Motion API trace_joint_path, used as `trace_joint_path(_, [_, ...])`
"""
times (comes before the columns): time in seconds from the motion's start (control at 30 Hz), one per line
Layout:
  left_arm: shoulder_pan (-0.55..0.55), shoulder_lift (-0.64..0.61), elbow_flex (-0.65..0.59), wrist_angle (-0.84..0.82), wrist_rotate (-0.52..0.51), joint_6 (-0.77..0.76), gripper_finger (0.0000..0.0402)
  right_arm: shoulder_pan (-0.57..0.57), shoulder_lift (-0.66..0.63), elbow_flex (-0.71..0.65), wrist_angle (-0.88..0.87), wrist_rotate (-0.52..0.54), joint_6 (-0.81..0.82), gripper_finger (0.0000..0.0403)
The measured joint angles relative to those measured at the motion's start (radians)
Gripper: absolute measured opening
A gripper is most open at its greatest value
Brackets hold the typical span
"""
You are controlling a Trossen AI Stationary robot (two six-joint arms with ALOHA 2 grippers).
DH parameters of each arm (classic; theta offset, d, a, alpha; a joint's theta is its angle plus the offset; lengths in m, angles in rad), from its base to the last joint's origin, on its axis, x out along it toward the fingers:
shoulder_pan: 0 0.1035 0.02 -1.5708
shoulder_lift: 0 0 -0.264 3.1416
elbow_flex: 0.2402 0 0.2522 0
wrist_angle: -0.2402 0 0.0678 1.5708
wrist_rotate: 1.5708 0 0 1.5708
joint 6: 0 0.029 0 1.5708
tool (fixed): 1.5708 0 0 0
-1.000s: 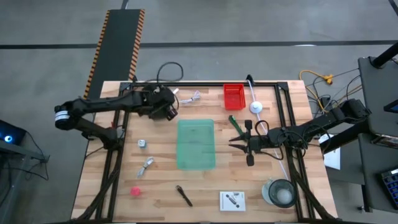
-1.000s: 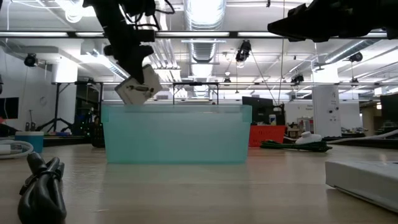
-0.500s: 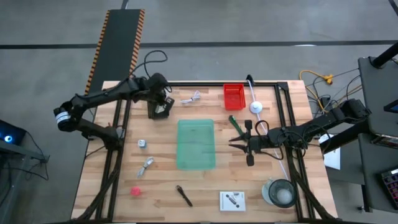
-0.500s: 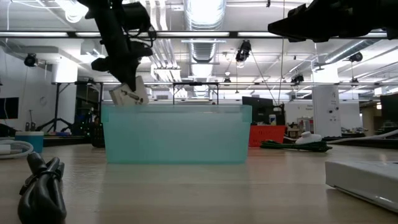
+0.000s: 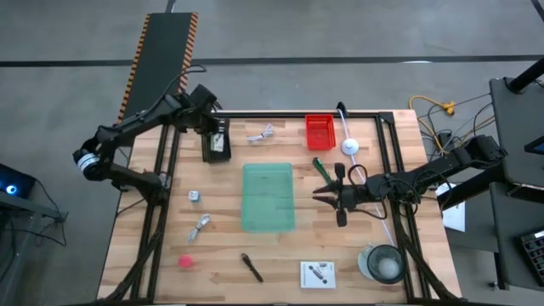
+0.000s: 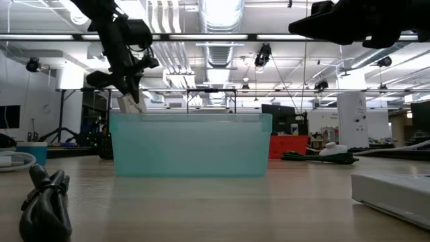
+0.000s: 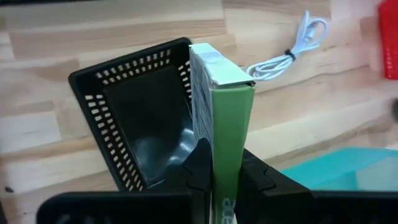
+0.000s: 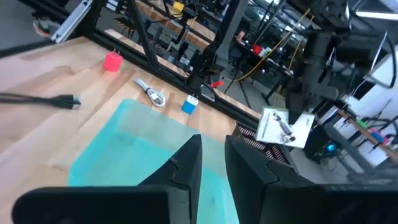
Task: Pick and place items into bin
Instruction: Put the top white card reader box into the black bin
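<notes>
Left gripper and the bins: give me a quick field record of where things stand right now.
left gripper: shut on a green-and-white box, held above the black basket
right gripper: beside the teal bin's right side, carrying nothing visible
teal bin: mid-table, no items visible inside
red basket: at the far edge
white cable: between black basket and red basket
still on table: pink blob, bundled black cable, white packet
</notes>
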Motion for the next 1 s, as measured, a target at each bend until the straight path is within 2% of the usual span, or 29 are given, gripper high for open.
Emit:
trace_joint_path(0.27, [0.047,0.085,-0.005,-0.039,0.0,-0.015,0.0018,-0.007,0.0,-0.001,0.001,0.0,-0.044,0.0059])
trace_joint_path(0.5, [0.085,0.179,0.006,-0.089,0.007,-0.006,0.0018,-0.058,0.0,-0.002,0.002,-0.001,-0.03,0.0055])
trace_joint_path(1.0, [0.124,0.208,-0.006,-0.122,0.008,0.095,0.0018,-0.109,0.0,-0.002,0.002,-0.001,0.034,0.0054])
